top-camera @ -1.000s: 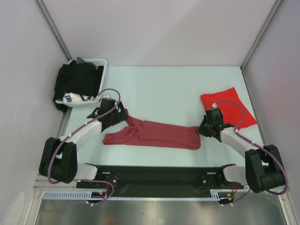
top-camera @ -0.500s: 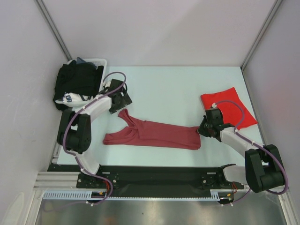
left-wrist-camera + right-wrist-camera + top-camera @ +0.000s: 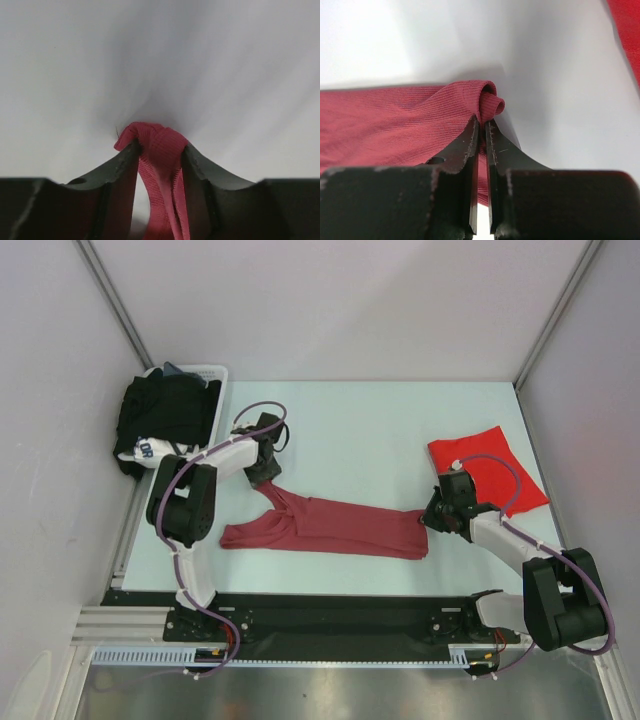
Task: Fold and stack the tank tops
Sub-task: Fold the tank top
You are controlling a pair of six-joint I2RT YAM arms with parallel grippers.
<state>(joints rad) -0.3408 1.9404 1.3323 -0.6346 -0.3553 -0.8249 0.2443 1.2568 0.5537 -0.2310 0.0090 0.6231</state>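
The maroon tank top (image 3: 330, 527) is lying stretched sideways across the near middle of the counter (image 3: 370, 430), bunched into a long narrow band. At its right end the right hand (image 3: 432, 518) is clamping a rolled corner of the hem, its two fingers (image 3: 470, 145) sitting almost together with the cloth curling over their tips. At the upper left end the left hand (image 3: 262, 476) is pinching a shoulder strap, the ribbed strap sitting squeezed between both fingers (image 3: 122, 162). Farther back on the right, the red tank top (image 3: 490, 468) is lying folded flat, well apart from the maroon one. At the far left corner a white basket (image 3: 215, 375) is holding black garments (image 3: 165, 415) and a white cloth (image 3: 150, 450) with dark lettering.
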